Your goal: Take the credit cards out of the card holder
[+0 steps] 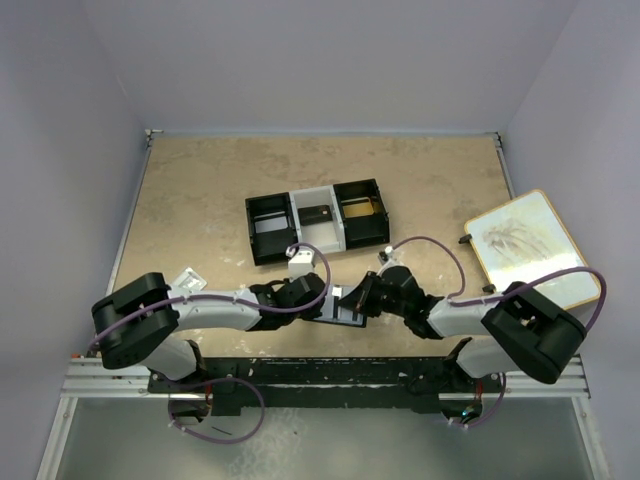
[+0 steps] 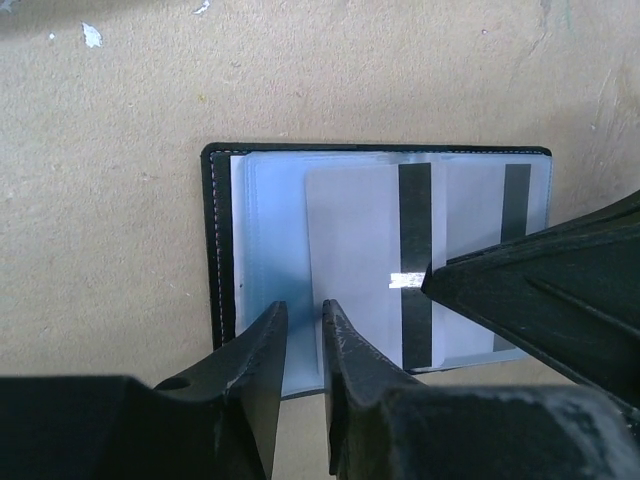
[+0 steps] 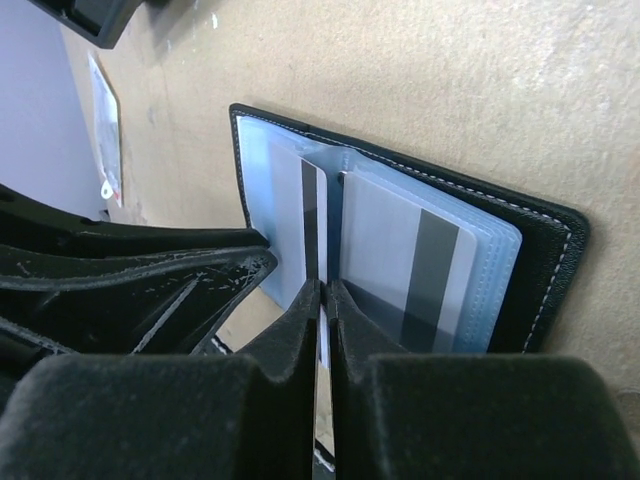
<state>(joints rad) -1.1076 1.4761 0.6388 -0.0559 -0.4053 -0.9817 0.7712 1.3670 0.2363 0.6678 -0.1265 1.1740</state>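
The black card holder (image 1: 340, 306) (image 2: 218, 250) (image 3: 545, 270) lies open on the table between both grippers, its pale-blue plastic sleeves showing. A pale credit card (image 2: 355, 250) (image 3: 311, 215) with a dark stripe stands partly out of a sleeve. My right gripper (image 3: 323, 295) (image 1: 363, 297) is shut on that card's thin edge. Another striped card (image 3: 400, 250) (image 2: 470, 230) stays inside a sleeve. My left gripper (image 2: 303, 325) (image 1: 318, 300) is nearly shut at the holder's near edge, with a sleeve's edge in the narrow gap.
A black-and-white three-compartment tray (image 1: 318, 222) stands behind the holder, with a dark card in its middle bay and a gold-tan one in its right bay. A white board (image 1: 530, 245) lies at the right edge, a white packet (image 1: 190, 278) at the left.
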